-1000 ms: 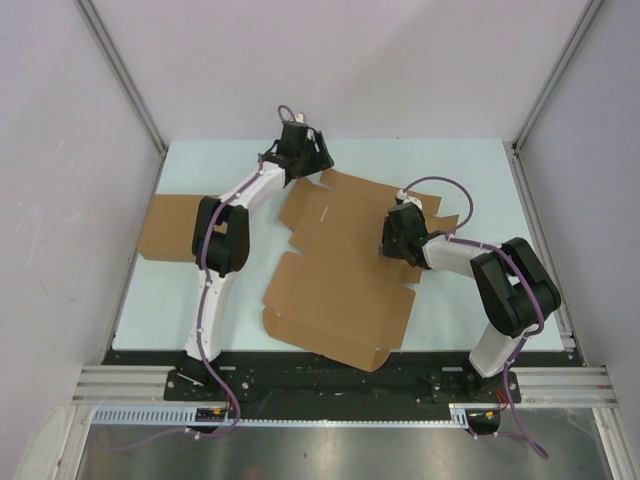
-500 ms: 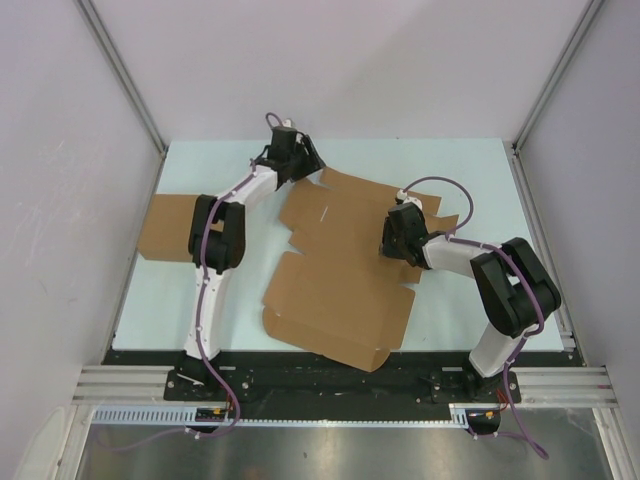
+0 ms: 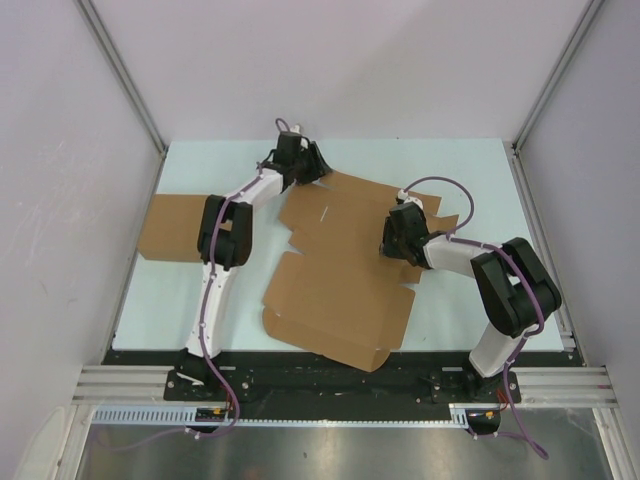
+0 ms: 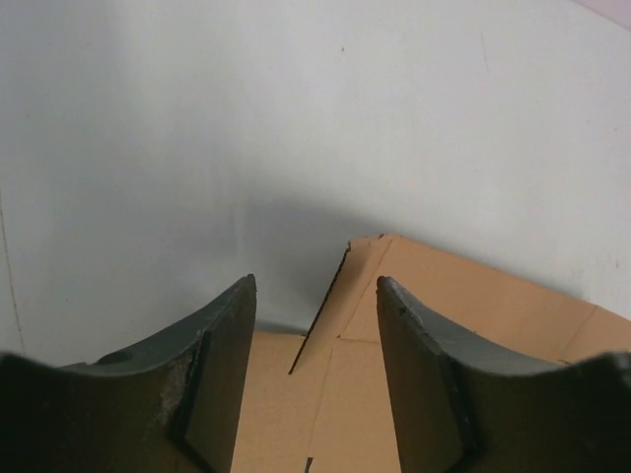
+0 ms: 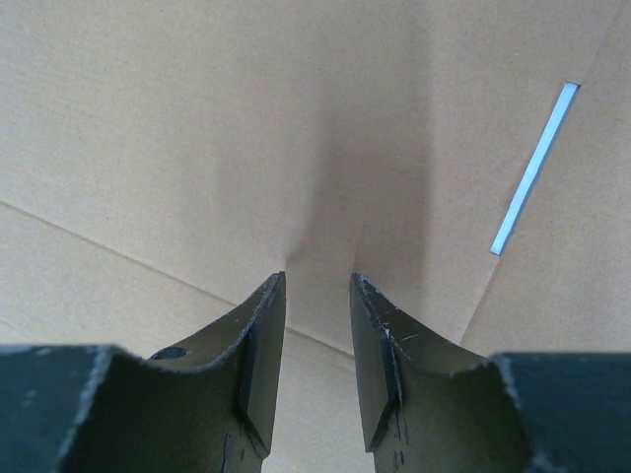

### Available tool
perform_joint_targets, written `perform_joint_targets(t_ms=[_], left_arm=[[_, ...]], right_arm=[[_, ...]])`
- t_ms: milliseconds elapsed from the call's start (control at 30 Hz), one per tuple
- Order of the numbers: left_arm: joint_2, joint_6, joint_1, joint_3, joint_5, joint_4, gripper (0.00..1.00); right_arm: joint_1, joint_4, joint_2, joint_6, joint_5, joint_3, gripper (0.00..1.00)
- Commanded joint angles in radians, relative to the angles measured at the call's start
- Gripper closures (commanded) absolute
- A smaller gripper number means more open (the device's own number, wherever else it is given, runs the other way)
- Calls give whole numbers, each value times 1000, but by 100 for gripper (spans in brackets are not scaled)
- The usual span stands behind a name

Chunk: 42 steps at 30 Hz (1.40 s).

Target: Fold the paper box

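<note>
1. Left pincer (image 4: 315, 286): spread, holding nothing, at the far corner flap of the paper box (image 3: 335, 285). The flap corner lines up with the gap but looks beyond the tips, so closing now likely grabs air.
2. Right pincer (image 5: 317, 278): narrow gap, nothing pinched, tips down on the sheet's right side. If that hold-down is light, the sheet could skate on the bench (image 3: 470, 165) when a flap lifts.
3. The box lies flat mid-bench, askew. A hard pull could crease it off the score line.
4. Spare cardboard (image 3: 165, 228) by the left elbow is a snag risk.
</note>
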Motion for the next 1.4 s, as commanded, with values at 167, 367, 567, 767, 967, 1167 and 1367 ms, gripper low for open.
perform_joint_targets(t_ms=[167,367,567,767,967,1167,1367], left_arm=[[-31,92,-37,24,-14,13,66],[-95,222,-111,-14,-146,3,75],[-126,396,-217,-37,-402,-37,83],[-137,496,-295,-73,-603,-22,85],[-94,531,-329,1,-654,-65,80],[-100,513,-334,24,-690,-88,46],[-273,513,-331,-63,-766,-76,27]], right_arm=[[5,-70,40,19,-61,-34,64],[6,-77,33,20,-58,-33,64],[8,-80,27,19,-48,-34,65],[8,-80,38,23,-45,-34,65],[6,-77,36,27,-50,-33,66],[2,-82,32,23,-51,-33,65],[2,-74,29,25,-48,-34,66]])
